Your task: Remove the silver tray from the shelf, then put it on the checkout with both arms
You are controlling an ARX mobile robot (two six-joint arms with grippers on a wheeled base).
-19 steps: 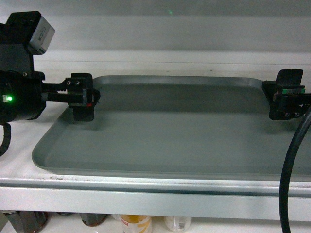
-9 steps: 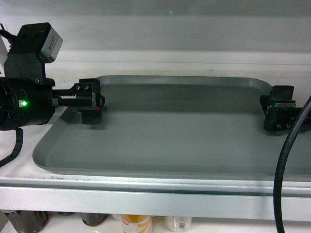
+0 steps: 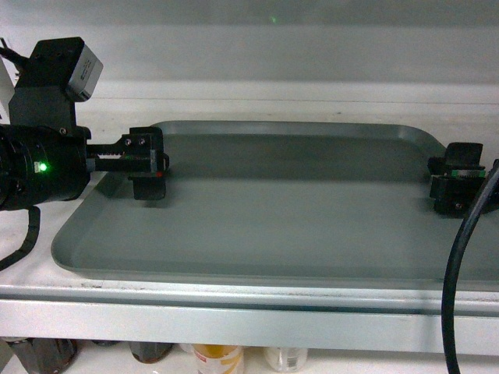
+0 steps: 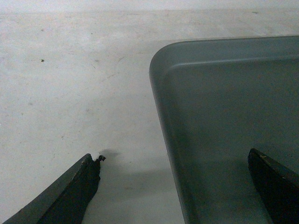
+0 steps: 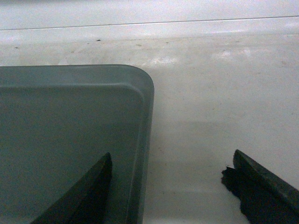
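Observation:
The silver tray lies flat on the shelf. My left gripper is open at the tray's left rim. In the left wrist view that rim runs between the two fingers, with one finger over the shelf board and the other over the tray floor. My right gripper is open at the right rim. It straddles the rim in the same way, one finger inside the tray and one outside. Neither gripper grips the rim. The checkout is out of view.
A white back wall rises behind the tray. Bottles stand on the level below the shelf lip. A black cable hangs down in front of the tray's right end.
My left gripper has shifted a little to the right, over the tray's left rim. My right gripper has dropped lower beside the right rim. The tray has not moved.

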